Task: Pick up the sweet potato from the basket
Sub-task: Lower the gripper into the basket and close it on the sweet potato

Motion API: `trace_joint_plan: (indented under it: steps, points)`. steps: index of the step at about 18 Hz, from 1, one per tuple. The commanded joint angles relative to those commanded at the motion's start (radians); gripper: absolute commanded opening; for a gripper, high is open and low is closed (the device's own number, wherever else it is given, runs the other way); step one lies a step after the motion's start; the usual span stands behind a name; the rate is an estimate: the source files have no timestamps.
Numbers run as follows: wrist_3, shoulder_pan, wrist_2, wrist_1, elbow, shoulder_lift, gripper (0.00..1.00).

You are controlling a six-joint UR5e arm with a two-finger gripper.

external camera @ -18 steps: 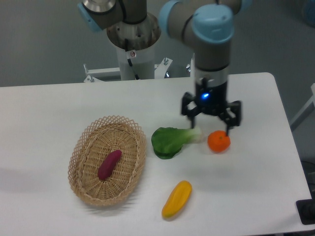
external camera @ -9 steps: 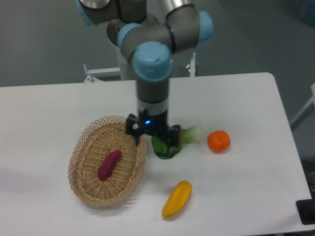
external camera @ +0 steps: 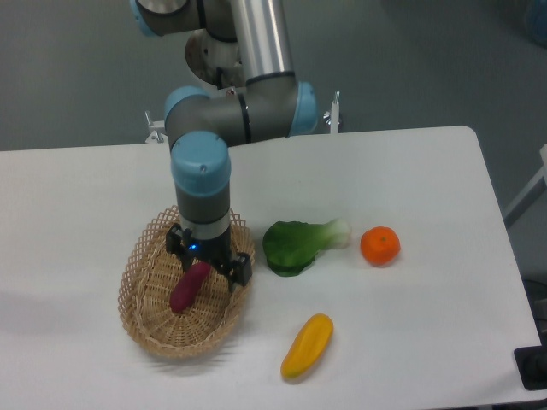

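Step in hand: final approach, not yet grasped. Landmark is the basket (external camera: pixel 145 320), sitting on the white table (external camera: pixel 427 179). The sweet potato (external camera: pixel 189 286) lies inside it, roughly mid-basket, long axis tilted so its upper end points toward the basket's far right rim. The gripper (external camera: pixel 208 263) hangs directly over the basket's far half, with its fingers spread wide and nothing between them; one fingertip (external camera: pixel 240 275) shows just inside the basket's right rim, the other is near the far-left inner wall. The potato's upper end sits right under the gripper body and is partly hidden by it, so I can't tell whether there is contact; it looks like none. My read: the gripper centre is a bit toward the far side of the basket from the potato's middle, so next it needs a small shift toward the basket's near-left side, then descent until the fingers straddle the tuber across its narrow width, close, lift straight up. Risk: the right finger is close to the rim lattice and could snag or drag the basket. Right of the basket: bok choy (external camera: pixel 295 245), then an orange (external camera: pixel 379 245); a yellow squash (external camera: pixel 307 345) lies off the basket's near right. None is in the way.
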State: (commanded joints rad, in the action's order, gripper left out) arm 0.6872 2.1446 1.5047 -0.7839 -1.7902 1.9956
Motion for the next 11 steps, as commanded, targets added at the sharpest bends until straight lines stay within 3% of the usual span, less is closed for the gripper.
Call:
trace_joint_plan:
  steps: [11]
  points:
    - [-0.014, -0.045, 0.035, 0.005, -0.028, 0.032, 1.00]
